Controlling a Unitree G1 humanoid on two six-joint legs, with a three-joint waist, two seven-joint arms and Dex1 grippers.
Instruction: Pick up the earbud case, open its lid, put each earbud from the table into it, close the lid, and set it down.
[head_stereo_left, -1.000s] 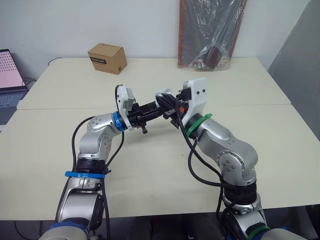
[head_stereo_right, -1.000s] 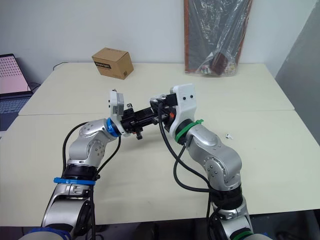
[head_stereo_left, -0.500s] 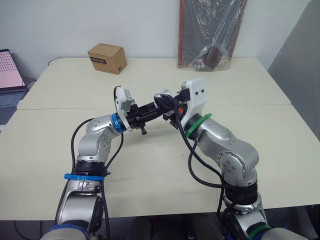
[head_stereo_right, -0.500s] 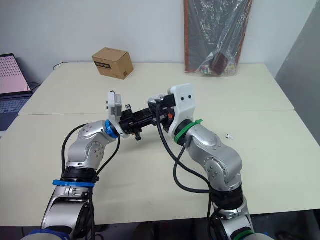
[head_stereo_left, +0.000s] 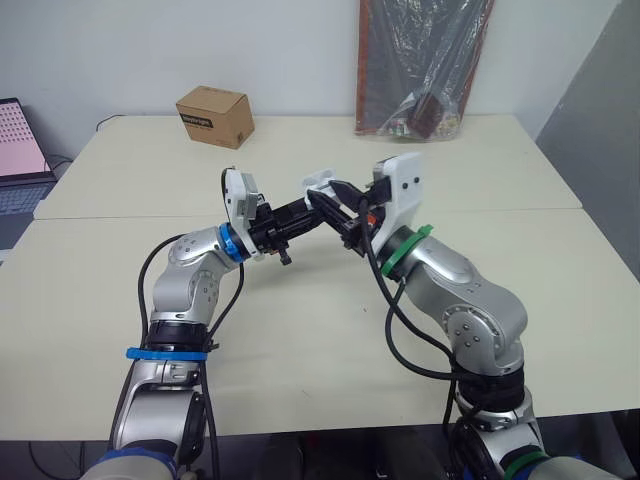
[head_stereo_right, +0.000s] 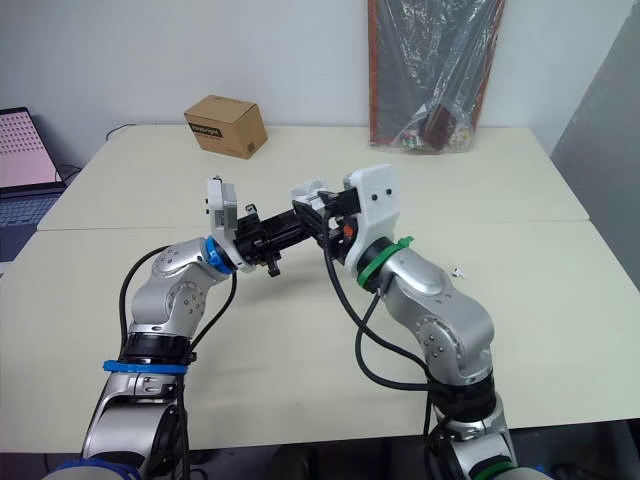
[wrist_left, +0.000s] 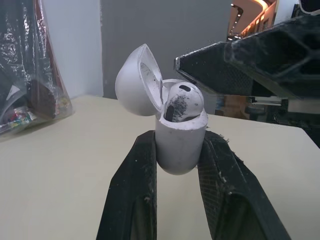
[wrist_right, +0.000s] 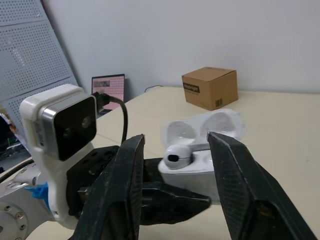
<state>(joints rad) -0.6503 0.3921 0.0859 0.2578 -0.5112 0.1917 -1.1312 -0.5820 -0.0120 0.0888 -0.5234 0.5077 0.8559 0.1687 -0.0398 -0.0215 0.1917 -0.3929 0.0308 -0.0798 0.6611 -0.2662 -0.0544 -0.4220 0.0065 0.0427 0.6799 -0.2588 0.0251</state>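
White case (wrist_left: 181, 134) sits mid-frame above the desk (head_stereo_right: 300, 400), clamped in the left claw (wrist_left: 179, 150), lid (wrist_left: 136, 80) open, one earbud (wrist_left: 182, 101) riding high; the right claw (wrist_right: 176, 140), spread apart, hovers just beside. A bump could flick the earbud out or twist the case loose.

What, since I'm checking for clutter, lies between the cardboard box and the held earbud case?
Only bare table, by the left eye view, between cardboard box and earbud case held in the left gripper.
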